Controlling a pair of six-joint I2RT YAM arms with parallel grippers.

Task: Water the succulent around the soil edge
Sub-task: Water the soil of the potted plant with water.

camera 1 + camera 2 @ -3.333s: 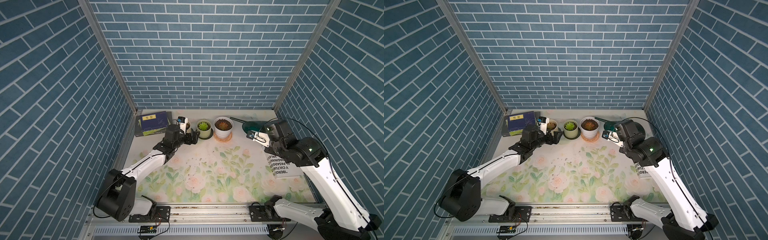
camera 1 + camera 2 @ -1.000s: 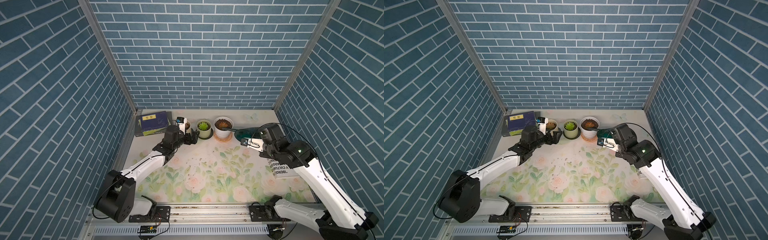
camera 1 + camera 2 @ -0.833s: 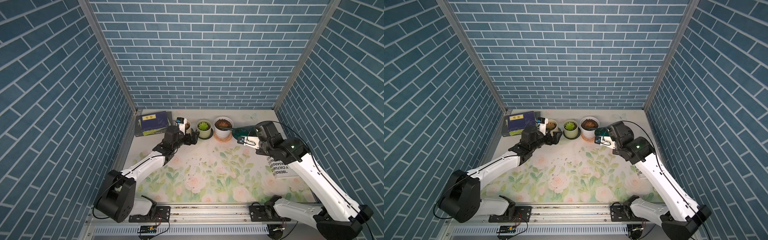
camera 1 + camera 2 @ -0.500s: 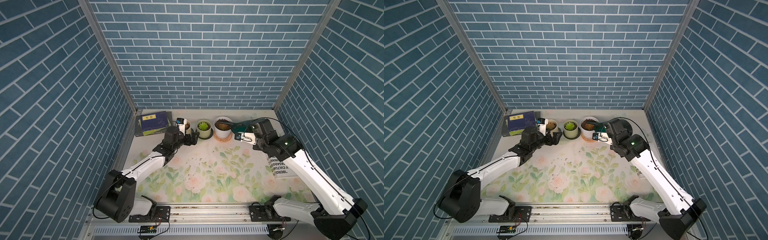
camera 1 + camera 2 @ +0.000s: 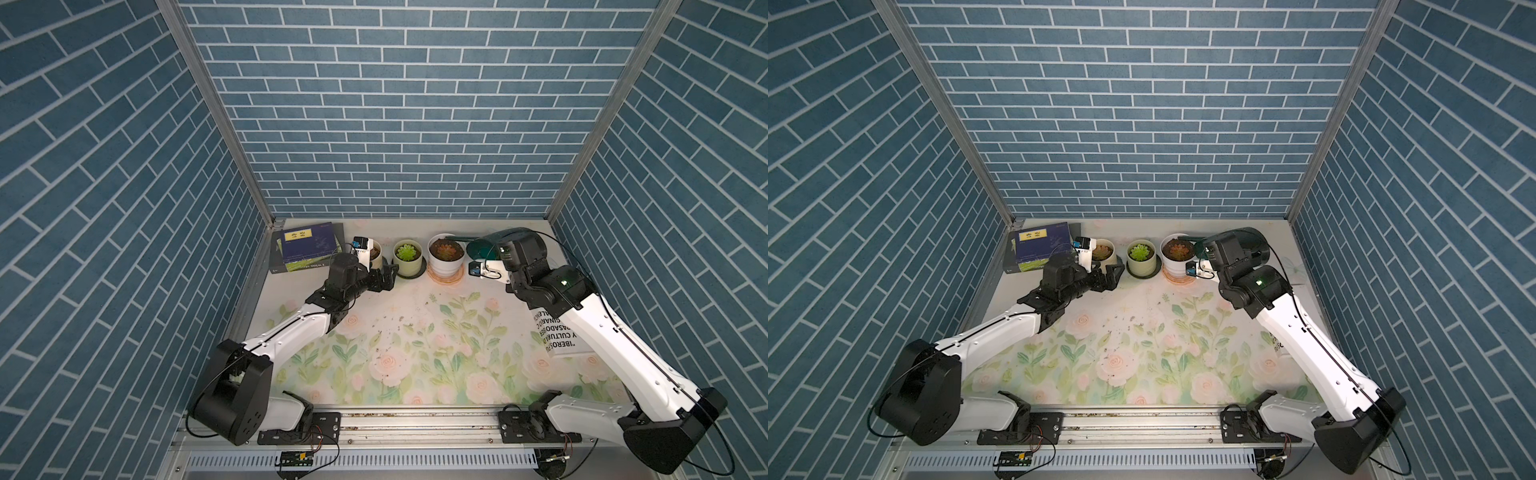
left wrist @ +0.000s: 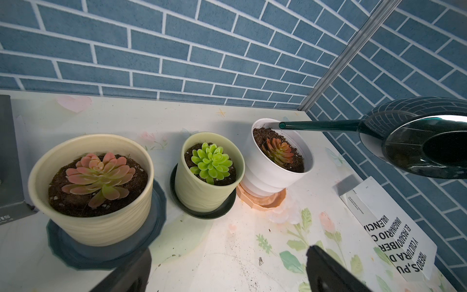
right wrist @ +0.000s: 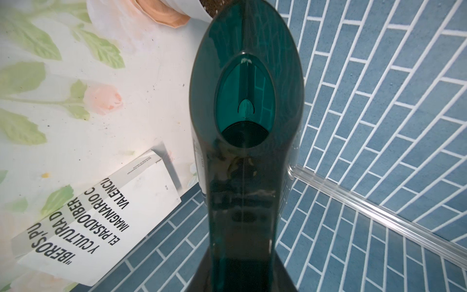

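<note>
A dark teal watering can (image 5: 482,248) hangs in the air with my right gripper (image 7: 241,268) shut on its handle. Its thin spout (image 6: 318,125) reaches over the far rim of the white pot (image 5: 446,266), tip above the soil edge. That pot holds a reddish succulent (image 6: 278,151) and stands on a peach saucer (image 6: 262,201). No water shows at the spout tip. My left gripper (image 5: 384,278) hovers in front of the pots, open and empty, its two fingers (image 6: 131,274) wide apart.
A pale green pot with a green succulent (image 5: 408,252) and a cream pot with a pink succulent (image 6: 97,173) stand left of the white pot. A dark blue book (image 5: 309,249) lies back left, a white book (image 5: 557,338) at the right wall. Soil crumbs dot the flowered mat (image 5: 395,328).
My right arm has carried the watering can left and toward the back, bringing the spout from beside the white pot to over its far rim. The left arm has stayed still.
</note>
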